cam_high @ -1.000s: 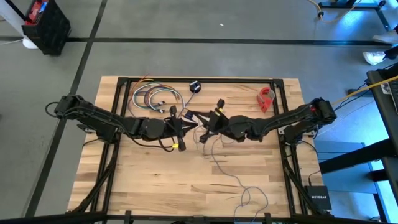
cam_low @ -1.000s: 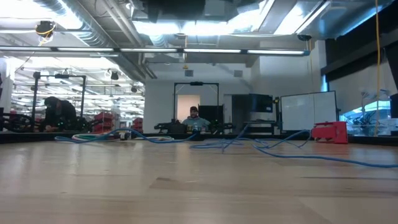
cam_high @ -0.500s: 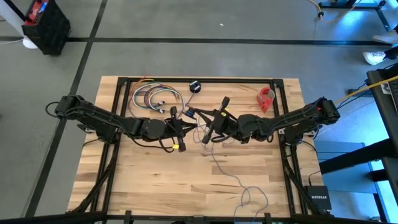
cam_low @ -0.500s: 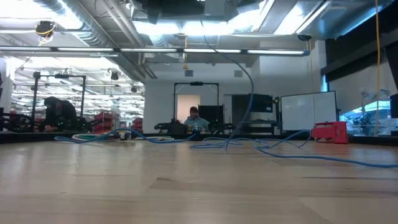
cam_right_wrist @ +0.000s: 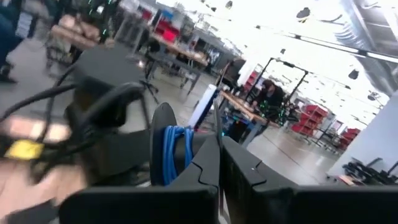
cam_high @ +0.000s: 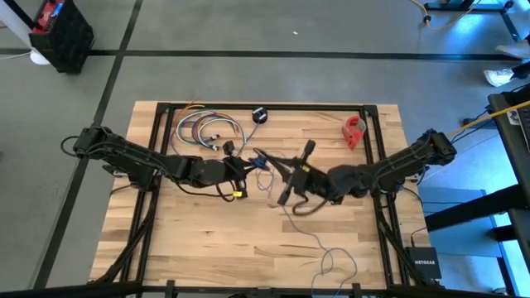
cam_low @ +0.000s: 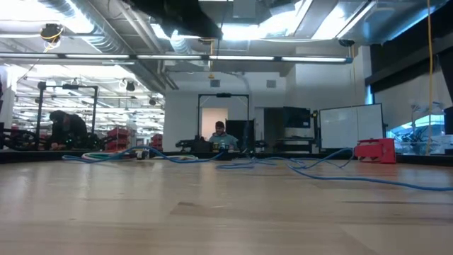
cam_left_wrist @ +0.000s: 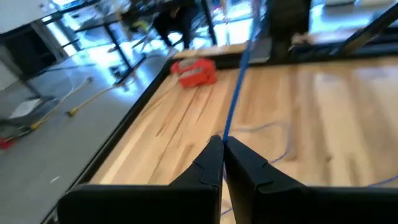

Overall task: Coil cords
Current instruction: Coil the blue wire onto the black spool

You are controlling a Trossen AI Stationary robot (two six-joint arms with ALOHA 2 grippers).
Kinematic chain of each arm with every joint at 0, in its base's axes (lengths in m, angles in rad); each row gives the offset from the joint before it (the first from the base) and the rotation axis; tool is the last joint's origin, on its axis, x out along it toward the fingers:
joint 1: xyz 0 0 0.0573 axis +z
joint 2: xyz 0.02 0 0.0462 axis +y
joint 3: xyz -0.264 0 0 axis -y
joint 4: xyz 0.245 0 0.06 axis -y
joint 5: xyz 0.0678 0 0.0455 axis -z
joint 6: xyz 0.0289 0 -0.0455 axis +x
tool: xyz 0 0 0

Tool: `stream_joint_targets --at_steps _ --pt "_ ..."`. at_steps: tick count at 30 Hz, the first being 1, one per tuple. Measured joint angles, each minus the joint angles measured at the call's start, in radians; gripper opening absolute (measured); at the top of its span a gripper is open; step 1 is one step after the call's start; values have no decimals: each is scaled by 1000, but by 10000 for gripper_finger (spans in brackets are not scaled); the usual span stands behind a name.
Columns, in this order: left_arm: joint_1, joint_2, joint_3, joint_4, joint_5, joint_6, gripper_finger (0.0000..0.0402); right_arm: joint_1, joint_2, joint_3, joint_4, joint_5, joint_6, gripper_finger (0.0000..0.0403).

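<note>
The cord is thin and looks blue in the wrist views. Its free length [cam_high: 319, 246] lies in loose loops on the table toward the near edge. My left gripper [cam_high: 248, 163] and my right gripper [cam_high: 267, 159] meet above the table's middle, both shut on the cord. In the left wrist view a straight stretch of cord [cam_left_wrist: 239, 74] rises from my left gripper [cam_left_wrist: 224, 140] toward the right arm. In the right wrist view, turns of the cord [cam_right_wrist: 177, 155] are wound around a dark body just beyond my right gripper [cam_right_wrist: 219, 142]. A small black puck [cam_high: 259, 115] lies at the far edge. My left gripper pinches the cord [cam_left_wrist: 226, 132] between the free ends of its two shut fingers. The fingers point slightly down toward the table's right side. From the pinch the cord runs off straight and taut, clear of the table. My right gripper pinches a thin strand of the cord [cam_right_wrist: 216, 124] between its shut fingertips. The fingers lie about level and point toward the table's left side. The strand rises straight from the tips. Which stretch of the cord this is, I cannot tell.
A bundle of thicker multicoloured cables [cam_high: 207, 131] lies at the far left of the table, behind my left arm. A small red object [cam_high: 354, 131] sits at the far right. Bare wood lies toward the near left. In the low view, blue cord [cam_low: 318, 173] trails across the table.
My right gripper has risen and drawn back toward the table's right and near side, rolling its wrist as it went. The cord lifted in an arc above the table and has since dropped back flat in the low view. My left gripper has stayed roughly in place.
</note>
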Motion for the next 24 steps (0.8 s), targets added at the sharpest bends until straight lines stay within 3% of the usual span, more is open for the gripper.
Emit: stream_joint_targets --at_steps 5,15,24 --pt "7 -12 -1 -57 -44 1 5 71 -3 0 -113 48 32 8" --pt "7 -25 -4 -82 -66 34 5 106 -2 -44 -479 94 335 4" --pt "8 -33 -3 -85 -76 25 5 55 0 -187 -531 125 518 4"
